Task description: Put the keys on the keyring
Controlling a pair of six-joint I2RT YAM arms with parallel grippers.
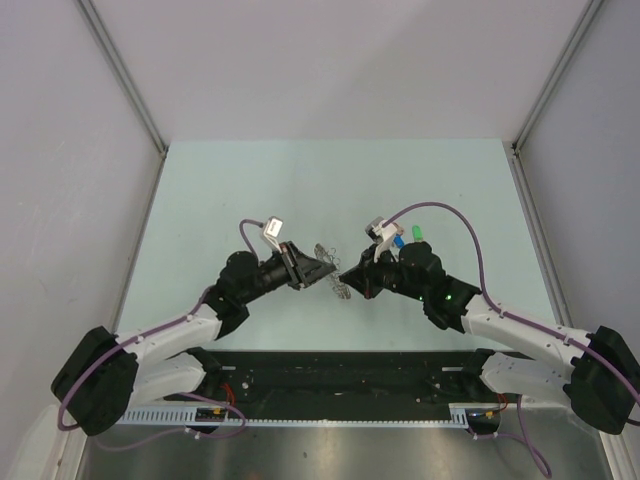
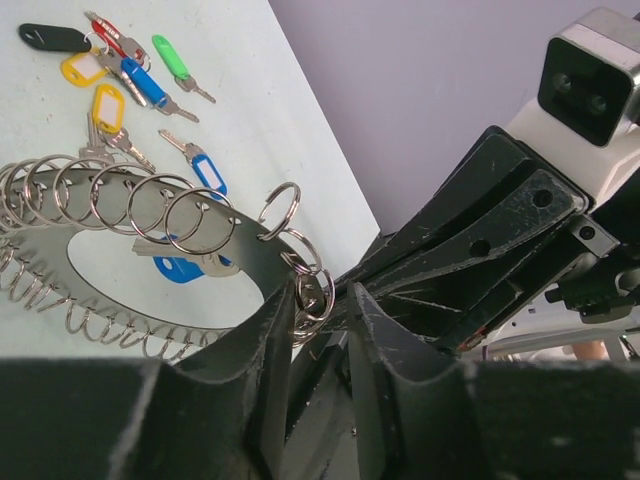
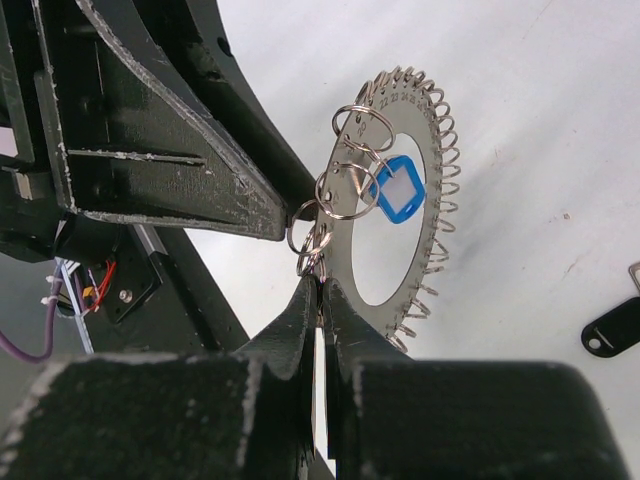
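Note:
The keyring (image 1: 340,288) is a flat grey ring edged with many small split rings, held above the table between both grippers. My right gripper (image 1: 347,277) is shut on its edge (image 3: 370,315), fingertips pinched together (image 3: 322,285). My left gripper (image 1: 318,268) is slightly open, its fingers closing (image 2: 320,300). One finger (image 2: 272,335) rests against the ring's edge (image 2: 255,262). A blue key (image 3: 398,190) appears to hang from one split ring. Loose keys lie on the table: black (image 2: 55,38), red (image 2: 105,30), green (image 2: 172,57), blue (image 2: 145,82), yellow (image 2: 107,107).
The blue (image 1: 400,238) and green (image 1: 418,234) keys lie just behind my right wrist. A black tag (image 3: 610,328) lies on the table right of the ring. Grey walls enclose the pale green table (image 1: 250,180) on three sides.

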